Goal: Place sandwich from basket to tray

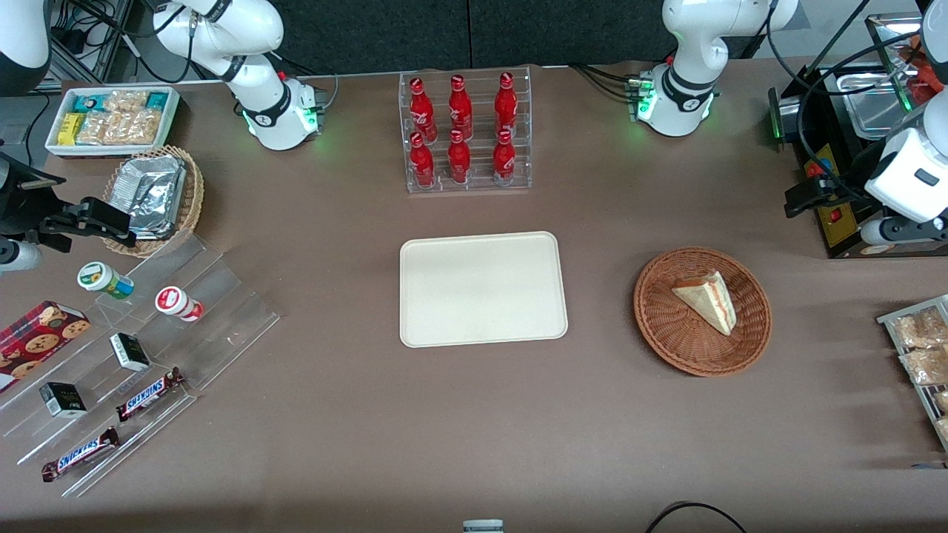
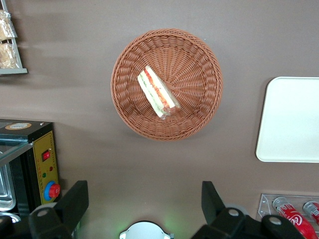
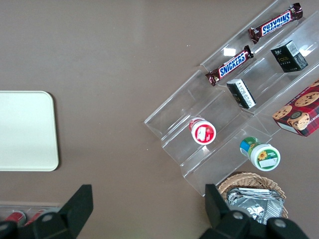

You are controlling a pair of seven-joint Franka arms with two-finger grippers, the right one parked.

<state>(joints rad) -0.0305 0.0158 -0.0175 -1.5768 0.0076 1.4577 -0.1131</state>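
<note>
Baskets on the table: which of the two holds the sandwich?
The wide reddish-brown wicker basket toward the working arm's end holds the sandwich. The smaller tan basket holds silver foil packs. The open gripper hangs high above the table.

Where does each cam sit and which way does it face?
Front view: high, facing both arm bases, looking down on the table; tray mid-table, basket with sandwich.
Left wrist view: on the working arm, looking straight down past the open gripper, held high and off the basket and sandwich.
Right wrist view: on the parked arm, looking down on snacks.
All three show the tray.
</note>
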